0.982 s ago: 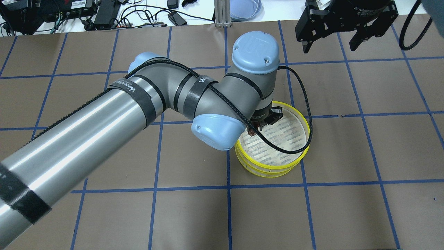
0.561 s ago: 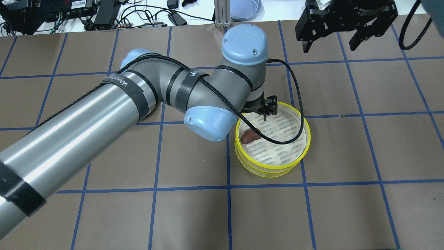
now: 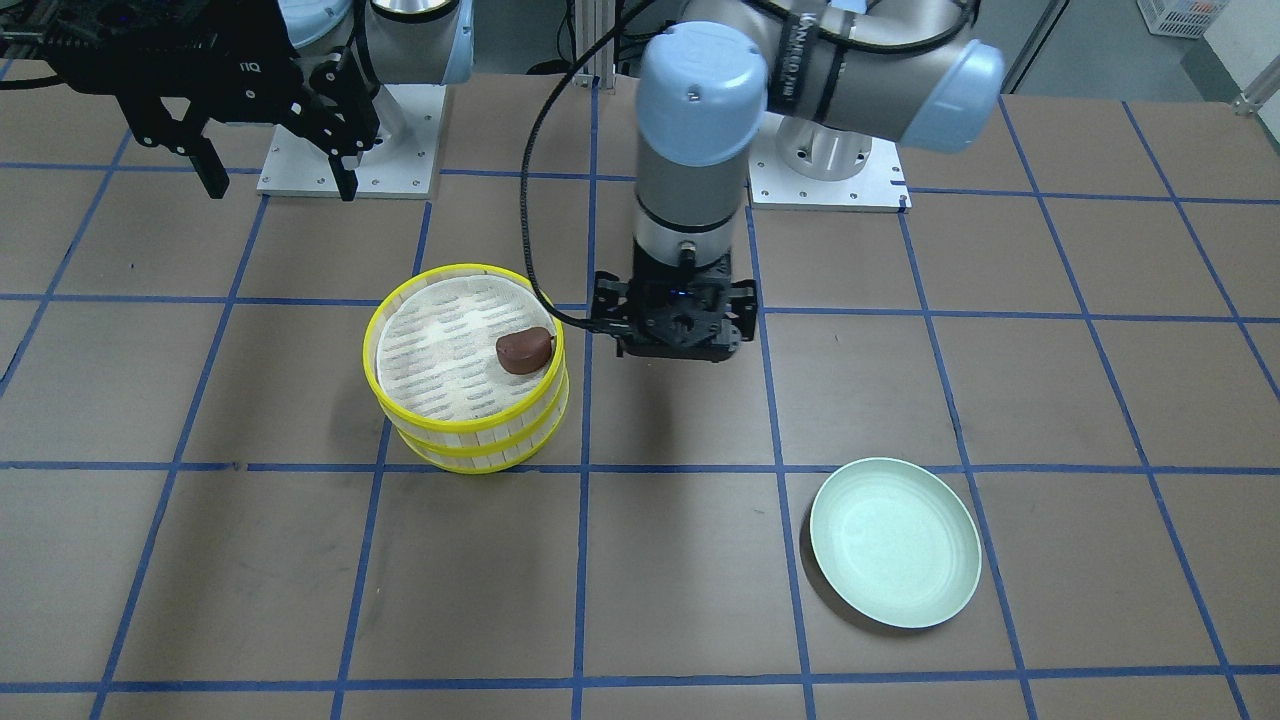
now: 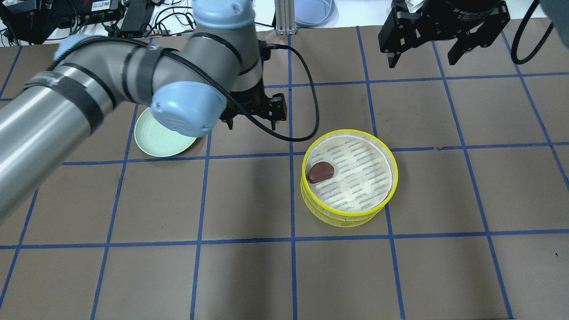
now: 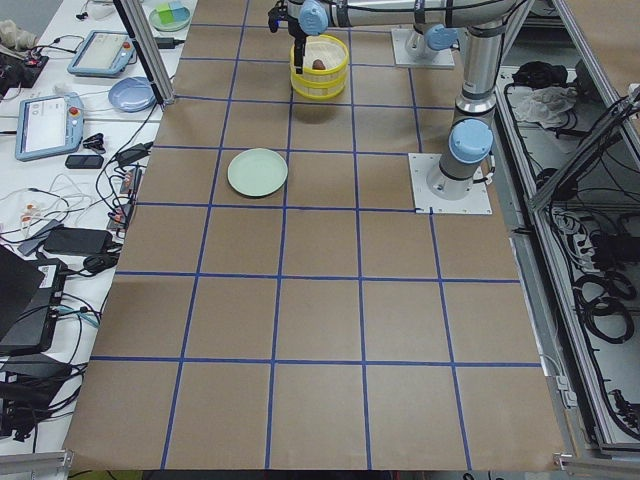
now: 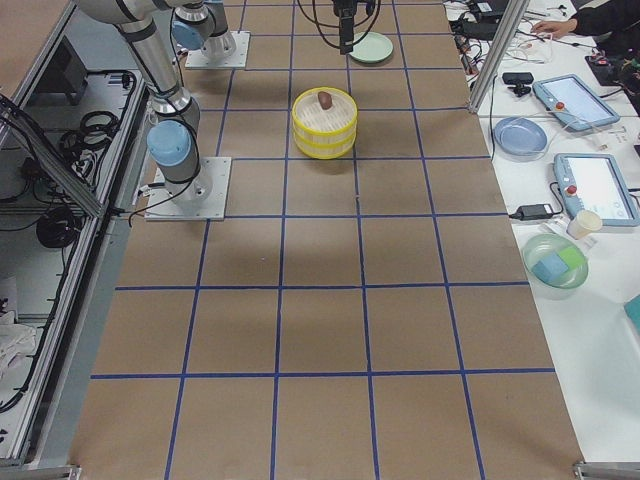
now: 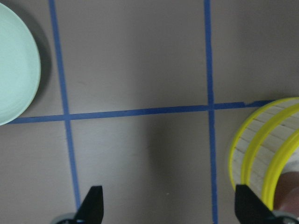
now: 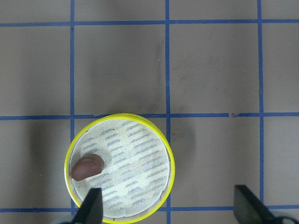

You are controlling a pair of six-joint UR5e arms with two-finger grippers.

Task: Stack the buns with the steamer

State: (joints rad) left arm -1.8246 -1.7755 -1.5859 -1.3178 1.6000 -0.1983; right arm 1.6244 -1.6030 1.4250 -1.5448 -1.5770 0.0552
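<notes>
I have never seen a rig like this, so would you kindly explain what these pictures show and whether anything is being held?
This is a robot with two arms bolted to a brown table marked with blue tape. Two fixed cameras look down on it, one from behind the robot and one facing it; two more look along the table from its ends, and one camera rides on each wrist. On the table stand two yellow-rimmed steamer trays, stacked, with a reddish-brown bun lying in the top one near its rim. A pale green plate sits apart, with nothing on it. The left gripper hangs over bare table between trays and plate, its jaws open; the right gripper is open too. Nothing is held.
</notes>
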